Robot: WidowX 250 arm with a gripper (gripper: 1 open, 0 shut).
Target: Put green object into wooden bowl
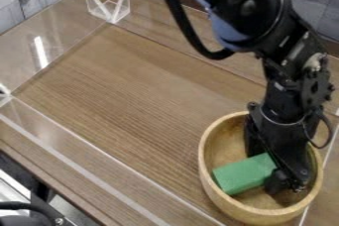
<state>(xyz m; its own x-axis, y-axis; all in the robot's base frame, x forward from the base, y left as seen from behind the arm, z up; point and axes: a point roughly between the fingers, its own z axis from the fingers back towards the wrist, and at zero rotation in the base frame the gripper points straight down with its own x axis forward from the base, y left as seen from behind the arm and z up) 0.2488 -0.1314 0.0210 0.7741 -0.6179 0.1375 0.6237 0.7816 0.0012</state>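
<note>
The wooden bowl (pixel 216 152), light tan with a thick rim, stands at the lower right of the table. The green object (pixel 244 176), a small mint-green block, lies tilted on the bowl's inside, near its front. My black gripper (pixel 282 167) reaches down into the bowl just right of the block. Its jaws stand open, and one finger (pixel 294 173) is close beside the block's right end. Whether it touches the block I cannot tell.
The table top (pixel 126 91) is wood grain, fenced by low clear acrylic walls (pixel 54 136). A clear plastic stand (pixel 106 5) sits at the back left. My arm (pixel 245 17) comes in from the top of the view.
</note>
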